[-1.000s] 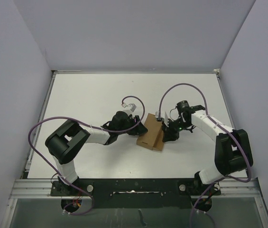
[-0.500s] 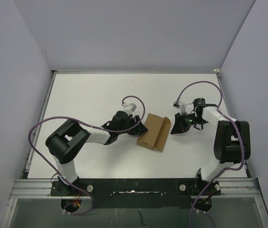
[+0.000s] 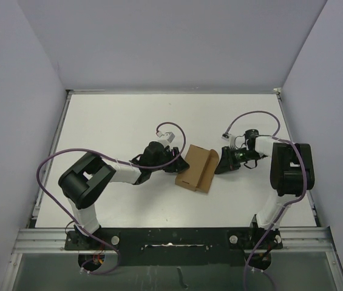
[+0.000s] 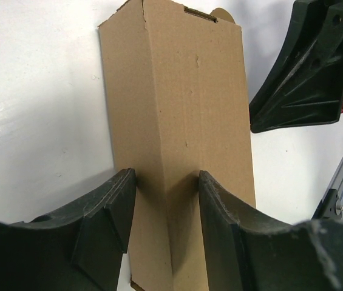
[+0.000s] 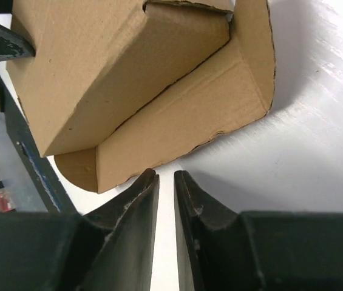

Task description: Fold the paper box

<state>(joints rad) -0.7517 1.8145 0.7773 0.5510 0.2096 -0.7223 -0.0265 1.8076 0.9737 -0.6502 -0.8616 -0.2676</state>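
The paper box [image 3: 195, 168] is a brown carton lying on the white table between the two arms, with a rounded flap [image 5: 220, 103] spread on the table at its right side. My left gripper [image 3: 178, 162] is shut on the carton's left side; in the left wrist view both fingers press the sides of the paper box [image 4: 177, 109], left gripper [image 4: 167, 182]. My right gripper [image 3: 220, 165] is low beside the flap's edge. In the right wrist view the right gripper [image 5: 166, 176] has a narrow gap, holds nothing, and its tips nearly reach the paper box [image 5: 116, 60].
Purple cables [image 3: 247, 118] loop above both wrists. Grey walls enclose the table on three sides, and a metal rail [image 3: 171, 239] runs along the near edge. The right gripper's black body [image 4: 305, 79] sits close to the carton's far right corner.
The right gripper came off the carton's right side, drew back to the right, then edged back toward the flap with its jaws slightly parted. The left gripper and carton stayed put.
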